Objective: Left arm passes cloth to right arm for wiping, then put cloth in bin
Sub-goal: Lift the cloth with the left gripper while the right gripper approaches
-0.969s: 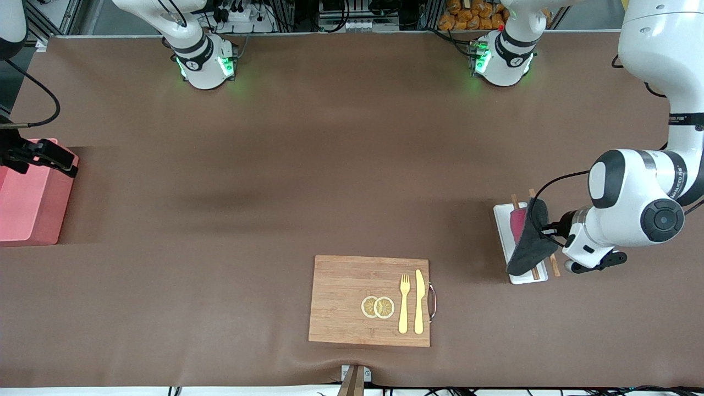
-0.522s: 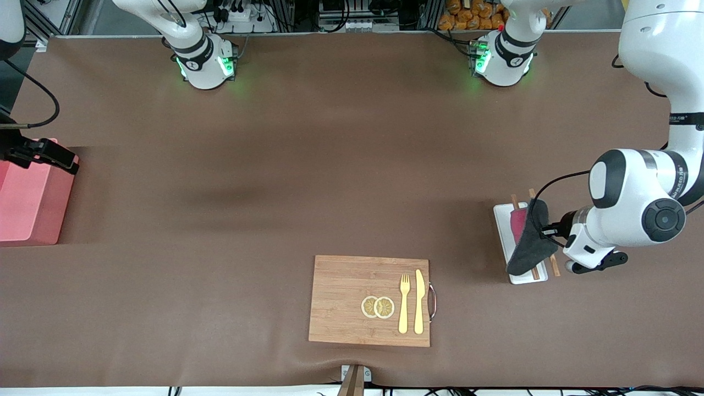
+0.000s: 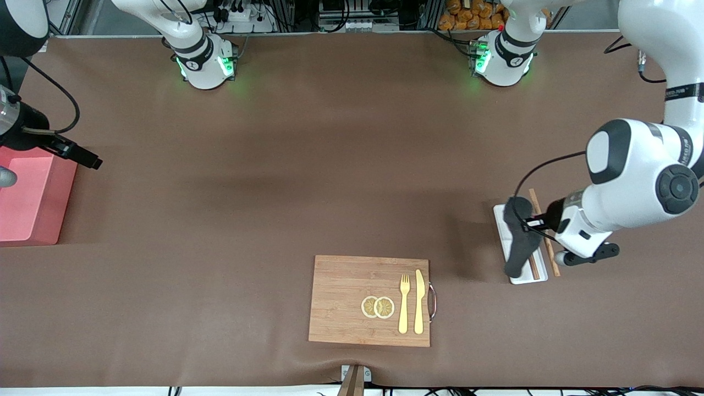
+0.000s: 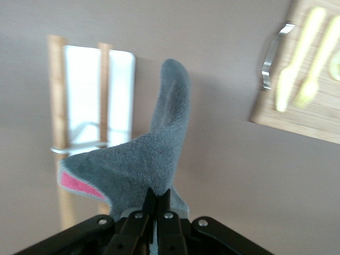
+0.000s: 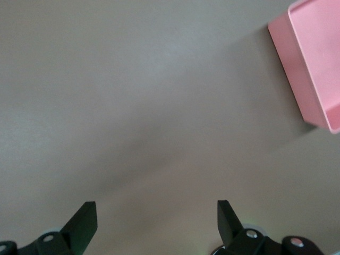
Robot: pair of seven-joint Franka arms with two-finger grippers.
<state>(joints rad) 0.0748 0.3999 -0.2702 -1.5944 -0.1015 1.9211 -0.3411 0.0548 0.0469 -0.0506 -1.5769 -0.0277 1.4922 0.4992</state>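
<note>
The charcoal-grey cloth (image 3: pixel 517 242) hangs from my left gripper (image 3: pixel 531 223), which is shut on its upper edge above the white tray (image 3: pixel 499 215). In the left wrist view the cloth (image 4: pixel 143 159) droops from the closed left gripper (image 4: pixel 158 199) and shows a pink underside at one corner. The salmon-pink bin (image 3: pixel 33 203) stands at the right arm's end of the table and shows in the right wrist view (image 5: pixel 313 64). My right gripper (image 3: pixel 88 159) is open and empty over bare table beside the bin; it also shows in the right wrist view (image 5: pixel 156 212).
Two wooden chopsticks (image 3: pixel 550 256) lie on and beside the tray (image 4: pixel 79 90). A wooden cutting board (image 3: pixel 352 297) with a yellow fork (image 3: pixel 403 305), a knife (image 3: pixel 419 302) and two lemon slices (image 3: pixel 378 307) sits near the front edge.
My left gripper has lifted the cloth and shifted it slightly toward the right arm's end. My right gripper has moved off the bin out over the table.
</note>
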